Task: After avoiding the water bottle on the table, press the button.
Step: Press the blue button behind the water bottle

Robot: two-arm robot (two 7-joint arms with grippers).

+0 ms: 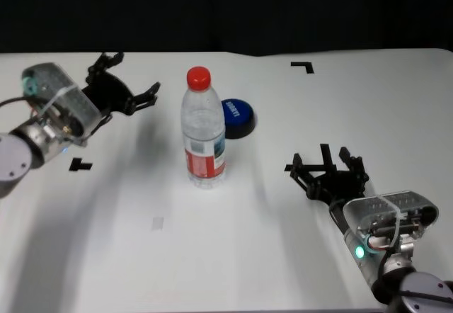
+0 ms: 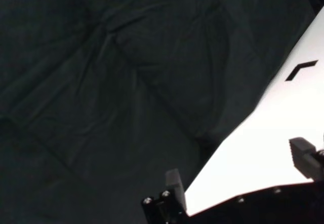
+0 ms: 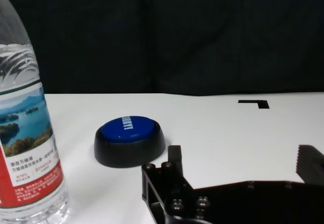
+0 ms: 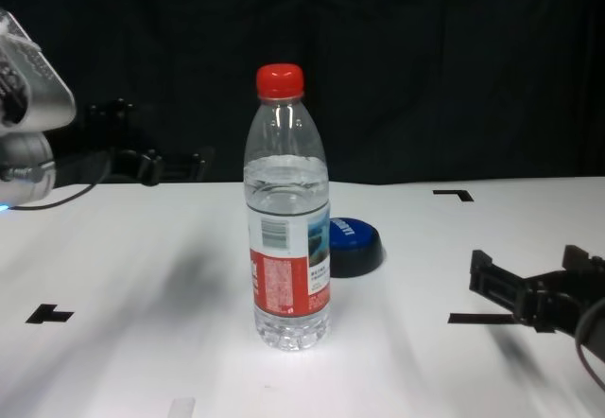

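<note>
**Clear plastic bottle stands guard in front of the blue button**

Clear plastic is the hazard. The water bottle point(image 1: 204, 130) stands upright near the middle of the white bench point(image 1: 141, 256), tall, narrow-based and only part full, so it would probably tip at a light knock. The button point(image 1: 237, 117) sits just behind it and a little to the robot's right, low against the bench; in the head and chest views the bottle hides its left edge.

The likeliest fault is a sideways brush. The left claw point(image 1: 126, 88) hangs above the bench, well off to the bottle's left and well below cap height, so a straight sweep from there toward the button would meet the bottle's shoulder or side. The right claw point(image 1: 327, 170) sits low on the right side, near the bench, with open bench between it and the button. From that side a wide finger or the wrist housing could still clip the bottle if the approach drifts left. A press landing off-centre might also slide the button into the bottle's base.

Both claws are spread wide. Neither holds nor touches anything.
</note>
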